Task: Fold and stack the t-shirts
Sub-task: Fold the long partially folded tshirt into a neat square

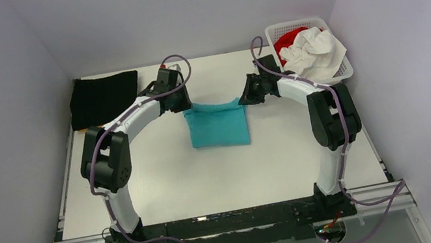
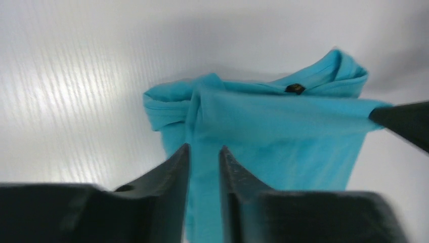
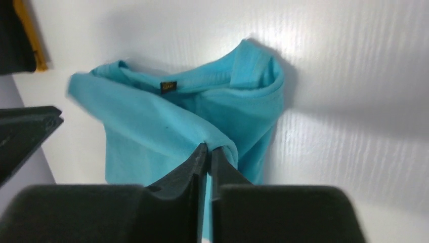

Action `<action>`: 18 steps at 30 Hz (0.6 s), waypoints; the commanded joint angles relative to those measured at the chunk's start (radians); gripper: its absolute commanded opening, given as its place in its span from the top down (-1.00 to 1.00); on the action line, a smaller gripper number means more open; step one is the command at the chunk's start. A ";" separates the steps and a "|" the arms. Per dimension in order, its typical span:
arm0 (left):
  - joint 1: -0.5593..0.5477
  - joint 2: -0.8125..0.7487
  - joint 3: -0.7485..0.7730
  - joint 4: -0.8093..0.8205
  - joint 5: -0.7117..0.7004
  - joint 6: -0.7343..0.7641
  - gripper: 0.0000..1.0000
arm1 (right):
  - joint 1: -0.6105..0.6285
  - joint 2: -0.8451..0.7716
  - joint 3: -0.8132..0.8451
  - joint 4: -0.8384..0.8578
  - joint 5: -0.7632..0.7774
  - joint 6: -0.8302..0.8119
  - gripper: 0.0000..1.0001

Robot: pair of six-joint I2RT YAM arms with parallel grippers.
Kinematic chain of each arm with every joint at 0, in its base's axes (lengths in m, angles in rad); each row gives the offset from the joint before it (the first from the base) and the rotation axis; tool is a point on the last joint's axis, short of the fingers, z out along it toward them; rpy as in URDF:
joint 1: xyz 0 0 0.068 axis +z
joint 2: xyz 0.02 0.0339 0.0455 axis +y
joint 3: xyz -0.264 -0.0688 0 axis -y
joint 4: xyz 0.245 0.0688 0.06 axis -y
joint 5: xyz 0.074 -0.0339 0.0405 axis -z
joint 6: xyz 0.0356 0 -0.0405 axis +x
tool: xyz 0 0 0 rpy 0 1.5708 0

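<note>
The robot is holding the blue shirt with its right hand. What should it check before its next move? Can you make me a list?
1. Right gripper pinched shut on the turquoise t-shirt: ok.
2. Left gripper has cloth in its grip: no, its gap looks wider.
3. Shirt edge pulled straight between the two grippers: no, its left end is loose.
4. Every cloth layer caught in the right grip: cannot tell.
5. Folded black t-shirt lying flat at the far left with nothing on top: ok.
</note>
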 commanded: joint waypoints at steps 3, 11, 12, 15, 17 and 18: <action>0.025 0.021 0.098 -0.014 0.005 0.012 -0.49 | -0.024 0.101 0.193 -0.005 0.075 -0.059 0.16; 0.025 -0.081 -0.018 0.185 0.286 0.027 -0.99 | -0.014 -0.028 0.075 0.051 -0.057 -0.066 -1.00; 0.023 -0.080 -0.028 0.226 0.351 0.024 -0.99 | -0.015 -0.046 0.039 0.096 -0.112 -0.045 -1.00; 0.021 -0.038 -0.024 0.317 0.507 -0.009 -0.99 | -0.013 -0.071 -0.060 0.258 -0.277 0.054 -1.00; 0.021 0.019 0.021 0.321 0.540 -0.024 -0.99 | -0.011 -0.052 -0.073 0.335 -0.338 0.097 -1.00; 0.021 0.052 0.054 0.302 0.551 -0.023 -0.99 | -0.011 -0.037 -0.062 0.340 -0.346 0.103 -1.00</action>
